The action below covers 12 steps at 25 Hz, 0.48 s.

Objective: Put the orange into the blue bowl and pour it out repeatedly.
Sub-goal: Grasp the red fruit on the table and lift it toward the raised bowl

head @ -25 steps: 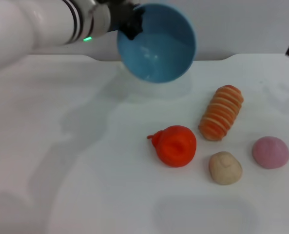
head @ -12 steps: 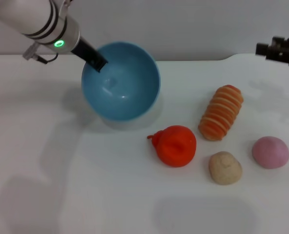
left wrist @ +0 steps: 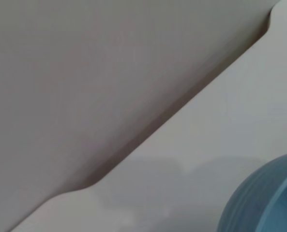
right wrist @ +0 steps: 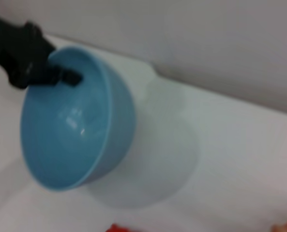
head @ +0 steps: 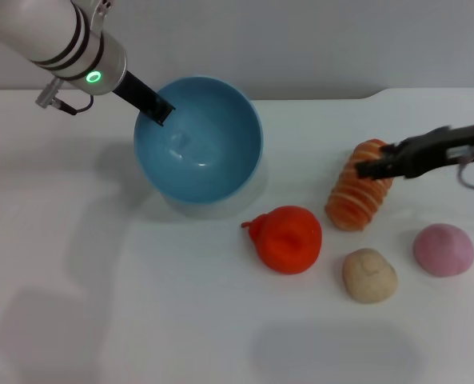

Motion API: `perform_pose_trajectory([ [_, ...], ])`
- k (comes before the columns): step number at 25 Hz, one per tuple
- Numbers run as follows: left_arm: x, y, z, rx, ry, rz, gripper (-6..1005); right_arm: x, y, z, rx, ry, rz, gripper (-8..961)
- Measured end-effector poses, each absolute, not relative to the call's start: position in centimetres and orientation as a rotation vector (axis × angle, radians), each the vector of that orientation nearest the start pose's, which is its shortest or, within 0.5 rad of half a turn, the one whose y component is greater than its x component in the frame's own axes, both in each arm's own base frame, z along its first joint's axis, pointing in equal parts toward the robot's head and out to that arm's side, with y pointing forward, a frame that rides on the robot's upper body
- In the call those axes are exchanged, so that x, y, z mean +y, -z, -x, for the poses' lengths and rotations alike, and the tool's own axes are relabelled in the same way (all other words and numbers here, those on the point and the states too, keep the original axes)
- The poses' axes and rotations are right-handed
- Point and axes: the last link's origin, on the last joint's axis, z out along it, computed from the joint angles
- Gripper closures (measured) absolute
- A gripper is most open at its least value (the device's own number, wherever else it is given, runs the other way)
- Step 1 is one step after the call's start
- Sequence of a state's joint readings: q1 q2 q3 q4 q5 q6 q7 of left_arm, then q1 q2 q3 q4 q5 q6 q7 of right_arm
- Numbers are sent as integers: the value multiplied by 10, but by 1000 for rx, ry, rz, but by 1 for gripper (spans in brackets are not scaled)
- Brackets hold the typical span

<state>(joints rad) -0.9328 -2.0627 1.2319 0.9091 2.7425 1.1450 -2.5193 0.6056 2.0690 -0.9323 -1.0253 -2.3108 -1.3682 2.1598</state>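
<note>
The orange [head: 288, 238] lies on the white table, right of and nearer than the blue bowl [head: 198, 144]. My left gripper [head: 158, 110] is shut on the bowl's far-left rim and holds it nearly upright and empty, low over the table. The bowl also shows in the left wrist view [left wrist: 266, 200] and in the right wrist view [right wrist: 75, 130], where the left gripper [right wrist: 68, 75] clamps the rim. My right gripper [head: 366, 169] reaches in from the right, above the striped oblong and up and to the right of the orange.
An orange-and-cream striped oblong [head: 363, 186], a beige lump [head: 369, 274] and a pink ball [head: 444, 249] lie right of the orange. The table's far edge [head: 316, 98] runs behind the bowl.
The left arm swung the tipped bowl down and left to nearly upright, now almost still. The right arm has come in from the far right to above the striped oblong.
</note>
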Motion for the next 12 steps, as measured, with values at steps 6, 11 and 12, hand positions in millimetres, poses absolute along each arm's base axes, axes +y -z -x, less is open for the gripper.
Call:
perform_pose_trajectory([
  [6,456,9,154,-722,-359,2383,1000,385,14,-227,1074,-115,2633,350],
  [11,456,11,154,-708,-366,2383,1000,380,33,-219,1028,-142,2703,349],
  [12,456,12,153,-704,-364,2383,1000,379,36,-218,1032,-147,2709,349],
])
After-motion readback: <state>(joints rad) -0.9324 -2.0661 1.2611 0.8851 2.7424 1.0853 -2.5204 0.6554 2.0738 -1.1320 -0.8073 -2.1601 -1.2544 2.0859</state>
